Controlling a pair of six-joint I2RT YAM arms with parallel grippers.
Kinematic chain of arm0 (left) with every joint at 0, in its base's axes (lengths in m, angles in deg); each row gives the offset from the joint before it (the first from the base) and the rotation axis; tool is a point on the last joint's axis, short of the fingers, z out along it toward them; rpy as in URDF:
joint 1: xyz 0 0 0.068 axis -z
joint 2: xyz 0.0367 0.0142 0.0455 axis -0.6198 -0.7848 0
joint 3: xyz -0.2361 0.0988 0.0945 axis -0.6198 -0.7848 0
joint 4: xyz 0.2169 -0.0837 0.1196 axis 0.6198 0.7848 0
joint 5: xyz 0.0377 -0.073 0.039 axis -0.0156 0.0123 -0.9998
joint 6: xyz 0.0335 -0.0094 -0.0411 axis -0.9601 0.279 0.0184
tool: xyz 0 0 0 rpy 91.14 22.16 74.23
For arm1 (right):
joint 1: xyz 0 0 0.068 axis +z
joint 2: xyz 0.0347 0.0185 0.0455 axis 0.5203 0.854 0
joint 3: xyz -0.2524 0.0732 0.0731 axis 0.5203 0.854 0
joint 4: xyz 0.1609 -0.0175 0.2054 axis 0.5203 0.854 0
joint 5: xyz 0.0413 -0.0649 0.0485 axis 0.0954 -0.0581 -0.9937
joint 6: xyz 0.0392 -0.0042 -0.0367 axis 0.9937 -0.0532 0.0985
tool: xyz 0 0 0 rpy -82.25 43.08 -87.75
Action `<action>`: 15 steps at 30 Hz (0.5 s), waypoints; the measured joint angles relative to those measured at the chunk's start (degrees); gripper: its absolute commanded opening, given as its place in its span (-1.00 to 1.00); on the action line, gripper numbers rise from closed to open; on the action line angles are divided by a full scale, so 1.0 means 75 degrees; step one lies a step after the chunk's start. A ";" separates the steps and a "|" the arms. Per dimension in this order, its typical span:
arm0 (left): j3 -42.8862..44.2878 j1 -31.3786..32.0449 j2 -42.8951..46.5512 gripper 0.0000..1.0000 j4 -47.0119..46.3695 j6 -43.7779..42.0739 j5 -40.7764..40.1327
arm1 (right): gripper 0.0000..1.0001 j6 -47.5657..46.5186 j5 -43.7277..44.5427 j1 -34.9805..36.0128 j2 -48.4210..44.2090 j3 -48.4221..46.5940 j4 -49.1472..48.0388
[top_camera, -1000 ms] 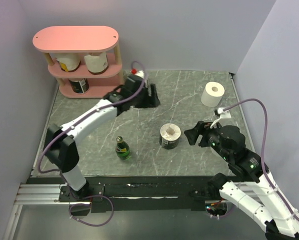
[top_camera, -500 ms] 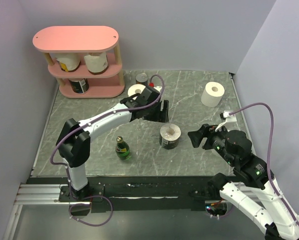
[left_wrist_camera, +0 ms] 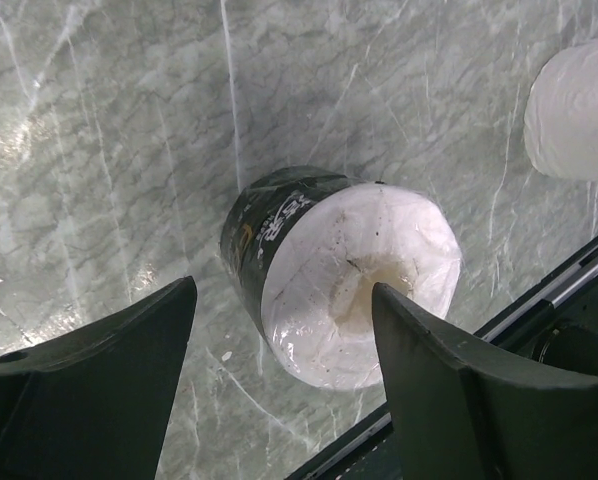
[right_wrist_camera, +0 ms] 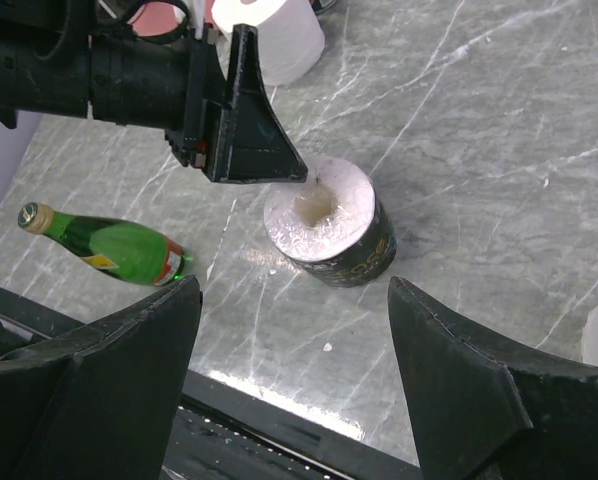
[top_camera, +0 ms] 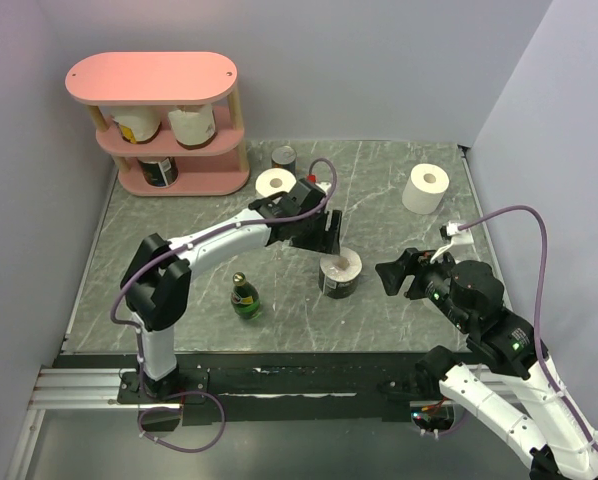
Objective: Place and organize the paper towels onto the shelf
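Dark-wrapped roll (top_camera: 340, 273) stood on end on the grey marble bench (top_camera: 179, 260). It had a black printed sleeve with pale lettering round its side. The white top sat under crinkly clear film, with a yellowish dent at the core.

Left claw (top_camera: 329, 232) hung just over the far-left edge of that roll. Its jaws were spread wide and it gripped nothing. In the left wrist view the roll sat in the gap between the two dark fingers (left_wrist_camera: 89, 390). In the right wrist view one finger tip was by the core; contact could not be judged.

Right claw (top_camera: 397, 277) was just right of the roll and apart from it, facing it. It was wide open too and held nothing.

A green bottle (top_camera: 244, 298) stood upright to the left of the roll and a bit nearer the arm bases. A plain white roll (top_camera: 274, 182) stood upright, far-left of the dark-wrapped roll. A small tin can (top_camera: 284, 157) was just beyond it. Another plain white roll (top_camera: 425, 188) stood upright far-right of the dark-wrapped roll, well apart, hollow core showing.

The pink shelf (top_camera: 154, 78) stood well off to the far left of the roll, in the bench corner. Its middle board held two cream-white rolls (top_camera: 137, 125) side by side, dark print low on them. Its bottom board held one dark-wrapped one (top_camera: 157, 170). Its top board was bare.
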 measured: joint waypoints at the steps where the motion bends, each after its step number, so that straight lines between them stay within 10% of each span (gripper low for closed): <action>1: 0.0000 0.0003 -0.0029 0.51 0.0000 -0.0003 0.0035 | 0.64 0.0003 0.0000 0.0000 -0.0006 0.0000 0.0000; 15: 0.0000 0.0119 -0.0557 0.13 0.0090 -0.0055 0.0119 | 0.65 0.0003 0.0012 0.0000 -0.0096 0.0020 0.0000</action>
